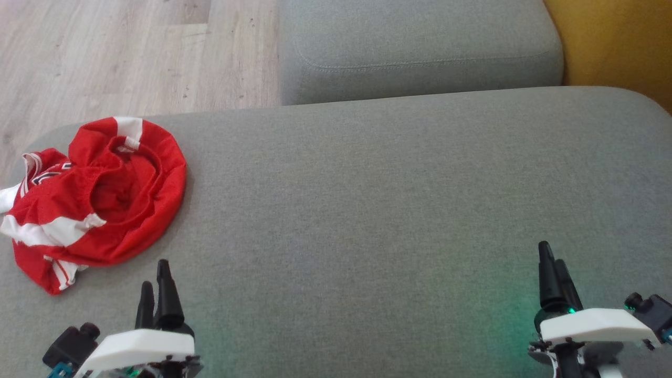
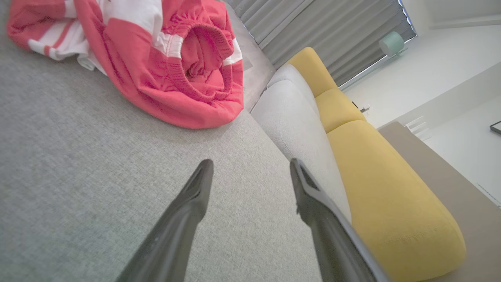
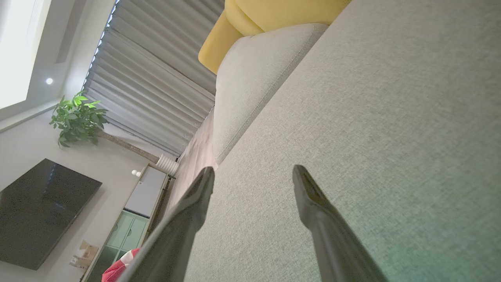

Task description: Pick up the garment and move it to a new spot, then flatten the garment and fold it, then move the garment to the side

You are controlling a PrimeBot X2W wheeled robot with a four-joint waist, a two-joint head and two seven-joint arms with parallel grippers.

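A crumpled red garment with white stripes lies bunched at the far left of the grey cushion. The left wrist view shows the garment ahead and to the upper left of the fingers. My left gripper hovers low at the lower left, just right of and below the garment, open and holding nothing. At the lower right, far from the cloth, my right gripper also stands open over bare cushion. A red corner of the garment peeks in at the bottom of the right wrist view.
A second grey cushion sits behind the first, with a yellow one to its right. Wooden floor lies beyond the cushion's left and far edges. Curtains, a plant and a dark screen stand farther off.
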